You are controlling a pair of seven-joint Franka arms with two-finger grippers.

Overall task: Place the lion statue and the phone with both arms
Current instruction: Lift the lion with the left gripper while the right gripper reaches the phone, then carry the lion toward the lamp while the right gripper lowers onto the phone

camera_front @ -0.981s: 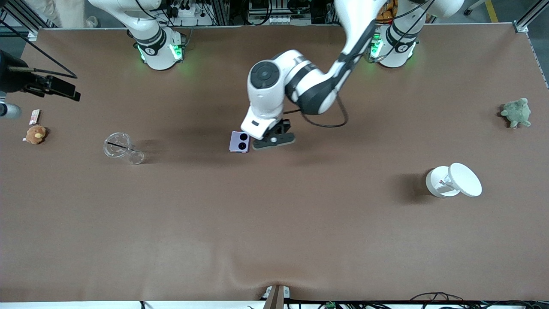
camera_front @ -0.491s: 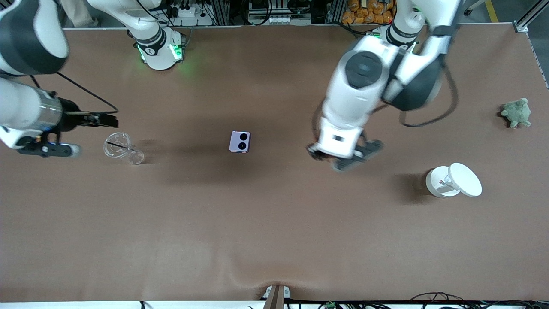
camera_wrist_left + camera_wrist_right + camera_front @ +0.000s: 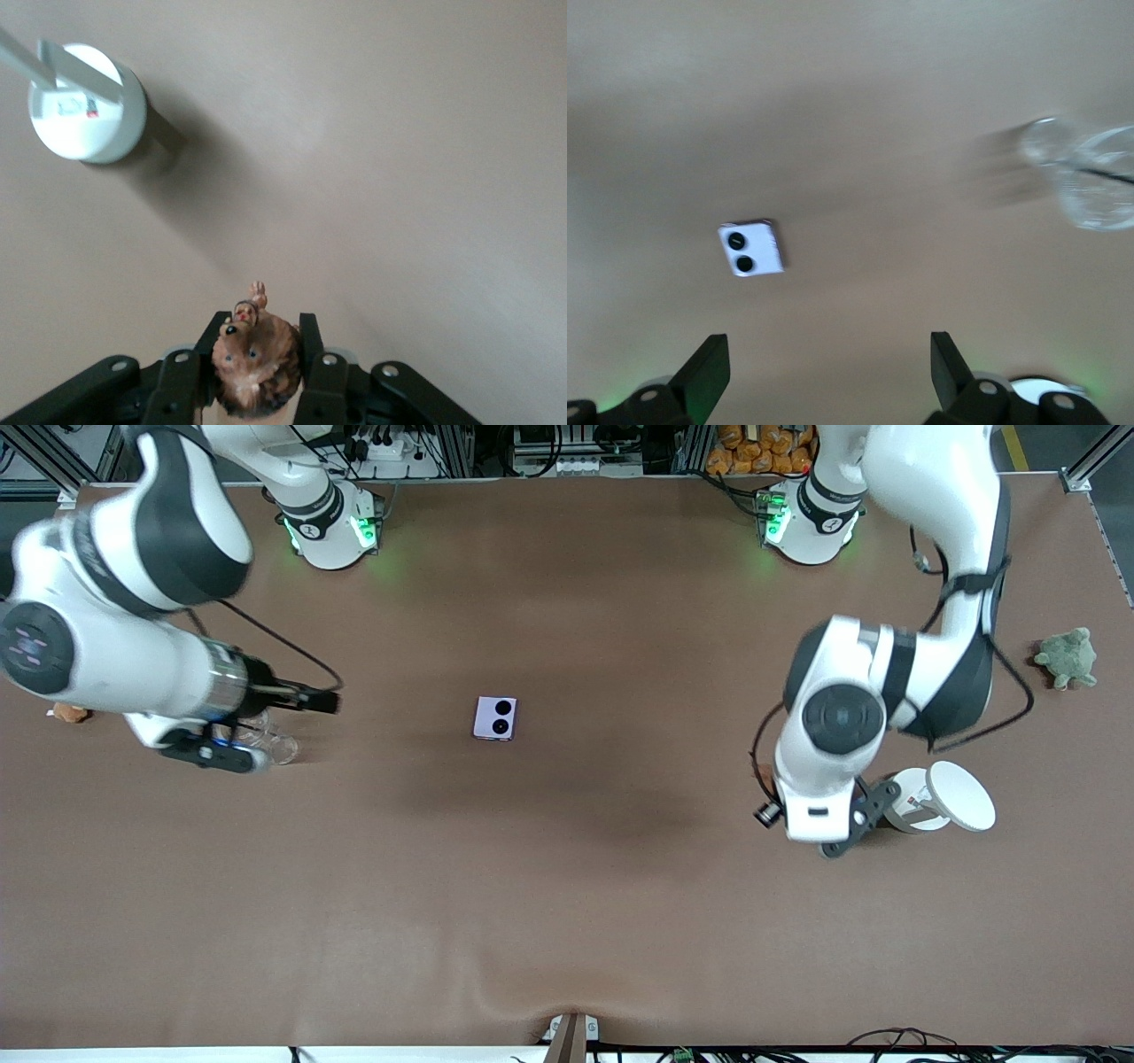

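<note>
The phone (image 3: 494, 717), pale lilac with two black circles, lies flat at the middle of the table, free of both grippers. It also shows in the right wrist view (image 3: 750, 250). My left gripper (image 3: 837, 834) is shut on the lion statue (image 3: 257, 359), a small brown figurine with a darker mane, and holds it up beside the white stand (image 3: 930, 797). In the left wrist view the fingers (image 3: 309, 332) press both sides of the statue. My right gripper (image 3: 217, 753) is open and empty over the glass piece (image 3: 270, 744), toward the right arm's end of the table.
The white stand (image 3: 84, 106) has a tilted round top. A green plush turtle (image 3: 1067, 657) lies at the left arm's end. An orange-brown plush toy (image 3: 66, 711) peeks out under the right arm. The glass piece also shows blurred in the right wrist view (image 3: 1090, 173).
My left arm has swung away from beside the phone to beside the white stand. My right arm has swung in from its end of the table to over the glass piece.
</note>
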